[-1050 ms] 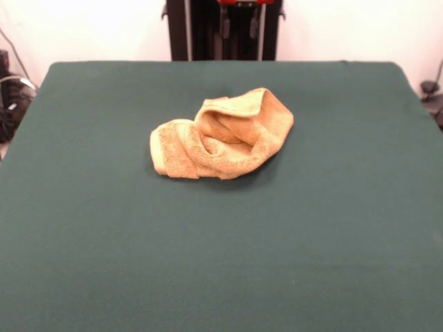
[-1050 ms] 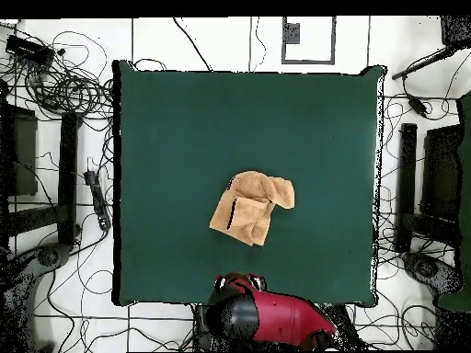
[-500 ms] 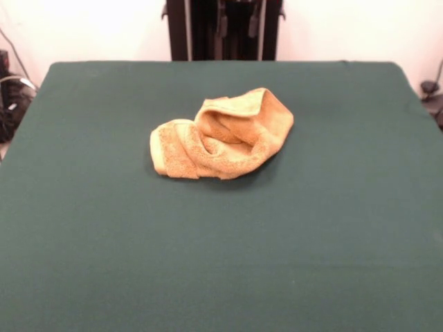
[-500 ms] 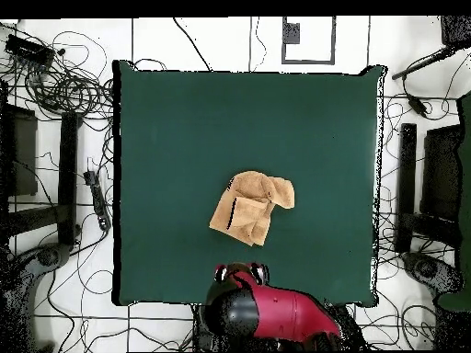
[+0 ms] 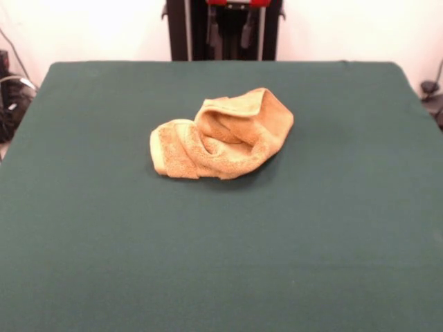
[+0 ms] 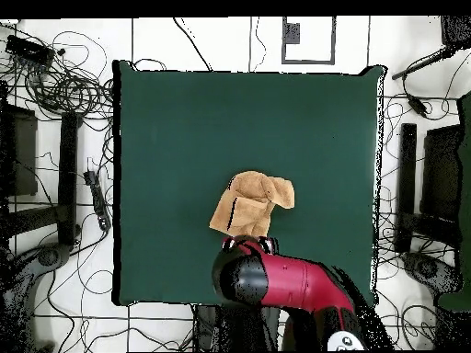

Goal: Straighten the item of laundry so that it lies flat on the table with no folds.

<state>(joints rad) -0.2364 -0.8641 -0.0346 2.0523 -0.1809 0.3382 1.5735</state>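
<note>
You are seeing the small golden-orange terry-cloth towel (image 5: 220, 135) lying crumpled in folds near the middle of the dark green felt-covered worktop (image 5: 208, 263). Beyond it, the red and black arm's end effector (image 5: 235, 28) is hanging over the worktop; its grip cannot be told.

We are looking at a robotics lab. A bench (image 6: 166, 119) draped in dark green felt stands alone on a pale tiled floor (image 6: 212, 32), ringed by loose black cables (image 6: 69, 87) and dark equipment stands (image 6: 66, 175). A red and black robot arm (image 6: 285, 285) reaches over one edge, and plain white walls (image 5: 90, 28) stand behind.
</note>
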